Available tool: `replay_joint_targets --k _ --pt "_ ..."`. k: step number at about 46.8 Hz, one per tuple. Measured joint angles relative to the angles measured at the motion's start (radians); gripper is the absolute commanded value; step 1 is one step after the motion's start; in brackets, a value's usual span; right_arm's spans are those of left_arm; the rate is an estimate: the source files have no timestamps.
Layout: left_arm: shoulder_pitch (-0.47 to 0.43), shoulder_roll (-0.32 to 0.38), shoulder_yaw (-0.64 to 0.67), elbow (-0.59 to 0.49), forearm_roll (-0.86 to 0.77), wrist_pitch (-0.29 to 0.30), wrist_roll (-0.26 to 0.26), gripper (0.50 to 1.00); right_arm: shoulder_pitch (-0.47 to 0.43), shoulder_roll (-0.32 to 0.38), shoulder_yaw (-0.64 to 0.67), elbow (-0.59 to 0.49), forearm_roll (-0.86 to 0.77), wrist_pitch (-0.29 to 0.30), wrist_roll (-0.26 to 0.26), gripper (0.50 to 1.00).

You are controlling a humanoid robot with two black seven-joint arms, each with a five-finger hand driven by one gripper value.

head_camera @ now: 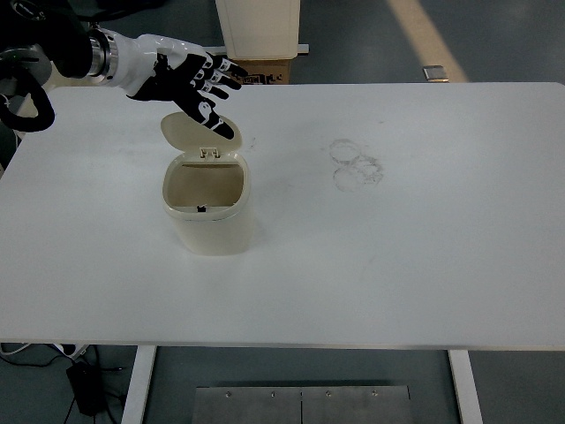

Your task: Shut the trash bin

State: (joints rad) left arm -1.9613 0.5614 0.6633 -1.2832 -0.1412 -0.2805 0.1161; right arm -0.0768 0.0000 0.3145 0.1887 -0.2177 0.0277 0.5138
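A lab or workshop: white table [424,265] on grey floor [512,44].

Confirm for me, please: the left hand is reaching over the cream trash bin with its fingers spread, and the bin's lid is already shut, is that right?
Not quite. The head view shows the lid standing open, hinged up at the back, with the inside of the trash bin visible. The rest holds: the left hand is over the lid with its fingers spread.
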Motion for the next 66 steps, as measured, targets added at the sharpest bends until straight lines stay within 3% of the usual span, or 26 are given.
replay_joint_targets --k 15,41,66 --pt "-0.101 -0.018 0.113 -0.035 0.033 -0.094 0.005 1.000 0.002 0.000 0.000 0.000 0.000 0.000 0.000 0.991" --pt "-0.221 -0.016 0.203 -0.149 0.088 -0.170 0.005 1.000 0.005 0.000 0.000 0.000 0.000 0.000 0.000 0.991" --pt "-0.215 -0.020 0.265 -0.195 0.120 -0.172 0.005 1.000 0.008 0.000 0.000 0.000 0.000 0.000 0.000 0.991"
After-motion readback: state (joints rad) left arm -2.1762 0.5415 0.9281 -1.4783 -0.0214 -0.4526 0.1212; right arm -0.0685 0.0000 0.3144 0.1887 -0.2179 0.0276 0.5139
